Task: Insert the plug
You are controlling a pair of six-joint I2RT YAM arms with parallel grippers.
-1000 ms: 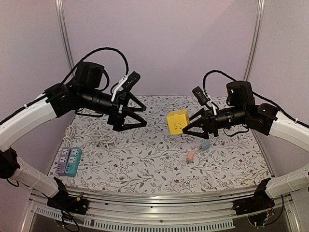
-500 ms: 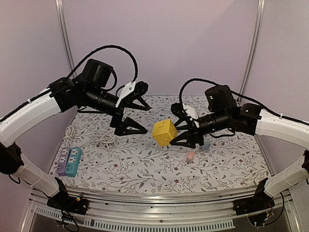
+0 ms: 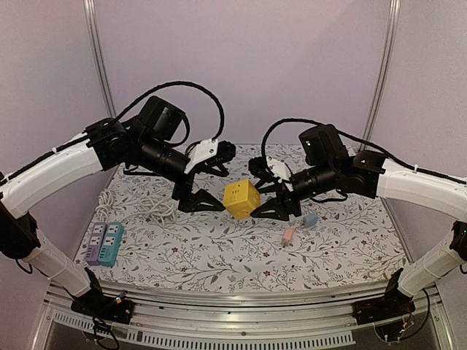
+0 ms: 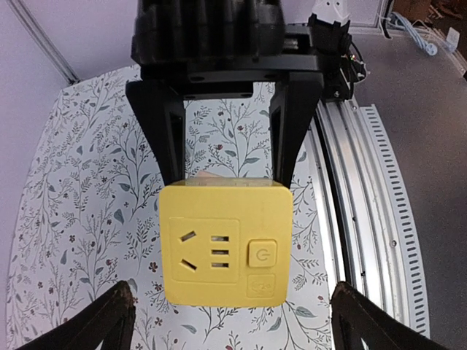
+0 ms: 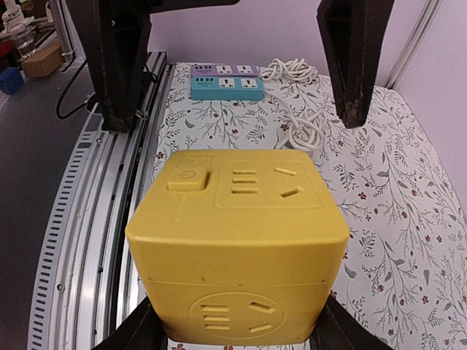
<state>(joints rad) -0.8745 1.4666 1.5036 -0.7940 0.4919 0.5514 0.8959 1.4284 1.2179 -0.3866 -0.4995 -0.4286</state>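
counts: one yellow socket cube (image 3: 241, 199), two small plugs (pink plug (image 3: 288, 235), blue plug (image 3: 311, 219)), two power strips (purple strip (image 3: 93, 243), teal strip (image 3: 111, 243)), one coiled white cable (image 3: 149, 208), two arms.

right end effector (image 3: 255, 193): jaws partly apart and clamped on the socket cube, one finger on each of two opposite sides. cube is held in the air above the middle of the desk (image 3: 219, 255), tilted.

left end effector (image 3: 226, 180): jaws wide apart, nothing in them. it faces the cube from the left, fingers spread wider than the cube and clear of its sides.

plugs: both lie on the desk, near each other, below the right end effector. neither is held and neither is in the cube.

strips lie side by side at the left edge of the desk, the cable just behind them.

view differences: the plugs show in the top view, the pink one also partly in the left wrist view, behind the cube. left wrist view shows one cube face straight on: three-pin socket, slots, power button. right wrist view shows that face plus a second one with a round socket, and the strips and cable behind.
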